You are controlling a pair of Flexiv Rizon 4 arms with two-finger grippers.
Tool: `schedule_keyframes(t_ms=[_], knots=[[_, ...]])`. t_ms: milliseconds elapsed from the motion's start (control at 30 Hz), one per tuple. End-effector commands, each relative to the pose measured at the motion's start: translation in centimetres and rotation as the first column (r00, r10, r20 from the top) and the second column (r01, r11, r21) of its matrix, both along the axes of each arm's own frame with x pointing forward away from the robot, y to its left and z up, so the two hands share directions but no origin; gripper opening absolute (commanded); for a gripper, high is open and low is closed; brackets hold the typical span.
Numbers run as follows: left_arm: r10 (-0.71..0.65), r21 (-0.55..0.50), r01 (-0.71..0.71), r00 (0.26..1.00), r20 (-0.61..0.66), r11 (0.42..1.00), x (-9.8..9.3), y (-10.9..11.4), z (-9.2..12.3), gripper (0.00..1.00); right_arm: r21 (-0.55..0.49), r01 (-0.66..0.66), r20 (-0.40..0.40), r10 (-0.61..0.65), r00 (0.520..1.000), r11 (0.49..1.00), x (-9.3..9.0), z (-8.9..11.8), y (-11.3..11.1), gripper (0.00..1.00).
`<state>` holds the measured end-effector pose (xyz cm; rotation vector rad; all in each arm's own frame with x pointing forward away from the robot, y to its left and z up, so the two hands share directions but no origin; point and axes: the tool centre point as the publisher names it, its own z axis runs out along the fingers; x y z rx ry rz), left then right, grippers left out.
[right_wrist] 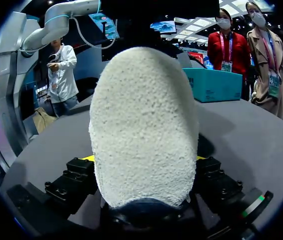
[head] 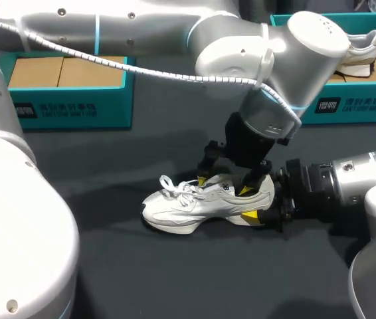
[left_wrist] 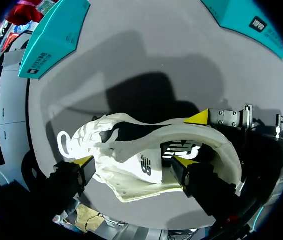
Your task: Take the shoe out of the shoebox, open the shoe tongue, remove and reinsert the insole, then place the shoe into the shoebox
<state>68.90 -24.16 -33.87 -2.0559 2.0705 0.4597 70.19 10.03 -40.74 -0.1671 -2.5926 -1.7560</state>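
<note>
One shoe (head: 194,206): right claw (right_wrist: 142,159) clamps its heel, tips mostly hidden; left claw (left_wrist: 134,162) straddles it, hold unclear.

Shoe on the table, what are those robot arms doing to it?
The white shoe is out of its box and stands on the dark table. The right claw grips its heel from both sides. The left claw is at the top of the shoe, by the laces and the opening. The insole can be seen from here.
</note>
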Motion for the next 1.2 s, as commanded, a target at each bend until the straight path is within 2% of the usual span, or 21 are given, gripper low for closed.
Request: schedule_keyframes(t_ms=[33, 200, 600, 733, 833, 867, 900, 933, 967, 1200], knots=[[0.083, 0.069, -0.086, 0.996, 0.041, 0.994, -0.7, -0.5, -0.5, 1.0, -0.004, 0.0, -0.001, 0.0, 1.0, 1.0, 0.0, 0.1, 0.0, 0.0], [0.105, 0.102, -0.108, 0.994, 0.035, 0.989, -0.6, 0.1, -0.4, 0.97, -0.004, 0.0, -0.001, 0.0, 1.0, 1.0, 0.0, 0.1, 0.0, 0.0], [0.13, 0.137, -0.13, 0.991, 0.005, 0.982, -0.4, 1.6, 0.8, 0.52, -0.004, 0.0, -0.001, 0.0, 1.0, 1.0, 0.0, 0.1, 0.0, 0.0], [0.133, 0.14, -0.13, 0.991, -0.011, 0.982, -0.6, 1.9, 1.1, 0.44, -0.004, 0.0, -0.001, 0.0, 1.0, 1.0, 0.0, 0.1, 0.0, 0.0], [0.136, 0.135, -0.131, 0.99, -0.035, 0.982, -0.7, 2.2, 1.5, 0.33, -0.004, 0.0, -0.001, 0.0, 1.0, 1.0, 0.0, 0.1, 0.0, 0.0], [0.136, 0.133, -0.13, 0.99, -0.037, 0.983, -0.8, 2.3, 1.6, 0.28, -0.004, 0.0, -0.001, 0.0, 1.0, 1.0, 0.0, 0.1, 0.0, 0.0], [0.137, 0.123, -0.131, 0.99, -0.042, 0.984, -0.8, 2.4, 1.8, 0.16, -0.004, 0.0, -0.001, 0.0, 1.0, 1.0, 0.0, 0.1, 0.0, 0.0], [0.138, 0.115, -0.132, 0.989, -0.046, 0.985, -0.9, 2.6, 2.0, 0.12, -0.004, 0.0, -0.001, 0.0, 1.0, 1.0, 0.0, 0.1, 0.0, 0.0], [0.14, 0.103, -0.134, 0.989, -0.05, 0.986, -0.9, 2.8, 2.2, 0.0, -0.004, 0.0, -0.001, 0.0, 1.0, 1.0, 0.0, 0.1, 0.0, 0.0], [0.158, -0.016, -0.16, 0.985, -0.065, 0.987, -0.9, 4.6, 3.8, 0.0, -0.004, 0.0, -0.001, 0.0, 1.0, 1.0, 0.0, 0.1, 0.0, 0.0]])
